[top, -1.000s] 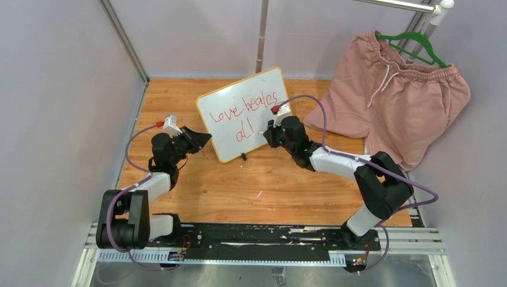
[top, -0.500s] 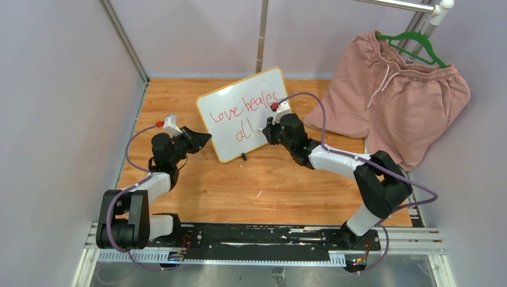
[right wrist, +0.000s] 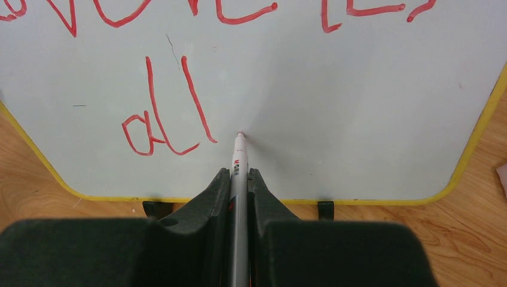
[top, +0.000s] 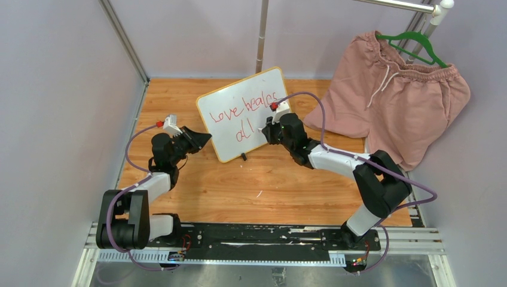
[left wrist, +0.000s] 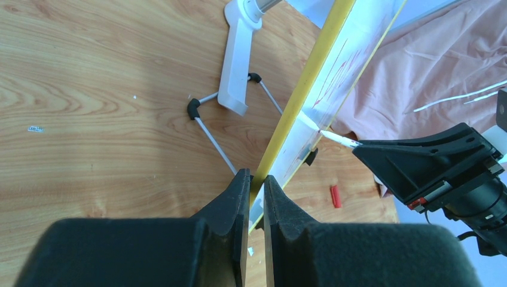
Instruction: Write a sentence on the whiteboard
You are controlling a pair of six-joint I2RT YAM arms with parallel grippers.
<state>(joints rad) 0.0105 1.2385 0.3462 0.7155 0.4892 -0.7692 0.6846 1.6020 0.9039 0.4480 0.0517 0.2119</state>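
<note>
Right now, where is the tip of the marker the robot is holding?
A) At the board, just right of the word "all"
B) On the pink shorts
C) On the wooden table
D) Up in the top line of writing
A: the right wrist view shows the marker, clamped in the right end effector, with its tip at the whiteboard just right of the word "all".

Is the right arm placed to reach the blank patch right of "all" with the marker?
Probably yes: the right tool holds the marker with its tip at the whiteboard just right of "all"; nothing lies between.
</note>
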